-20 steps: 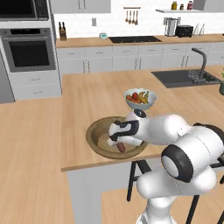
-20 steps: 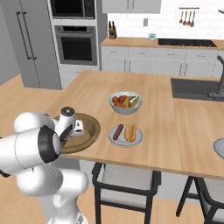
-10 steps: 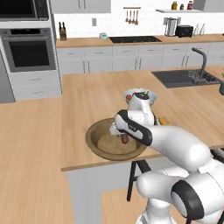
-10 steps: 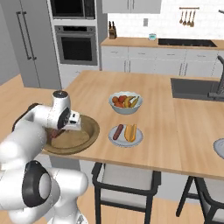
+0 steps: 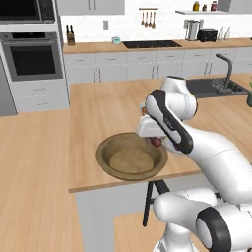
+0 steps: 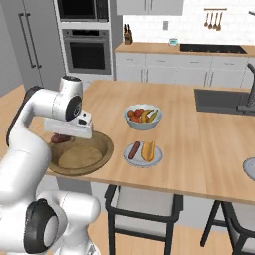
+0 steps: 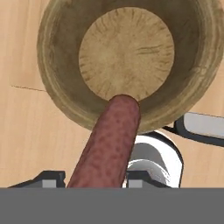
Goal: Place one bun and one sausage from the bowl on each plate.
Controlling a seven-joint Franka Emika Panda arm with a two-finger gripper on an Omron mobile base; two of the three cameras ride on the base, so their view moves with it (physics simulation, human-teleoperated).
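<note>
Holding a sausage up over the bowl rn. My gripper is clamped on it; the hand cam shows it poking straight out along the fingers, tip past the near rim, bowl well below. So it's lifted clear, not resting on anything. From the left cam just a dark red bit peeks out under the hand, above the bowl's right edge.

Bowl looks empty now, bare wood bottom, no bun or sausage left in it afaict. Makes sense if this is the last piece.

One plate sits just right of the bowl, in front of the fruit bowl, and it's already got a sausage and a bun lying side by side, so that one's done imo. A pale rim at the far right edge of the right cam could be the 2nd plate, well apart from the bowl; can't see what's on it, cut off.

Guessing this sausage goes over there, which means a long swing right, over or around the full plate. Grip is near one end, so it might wobble.
</note>
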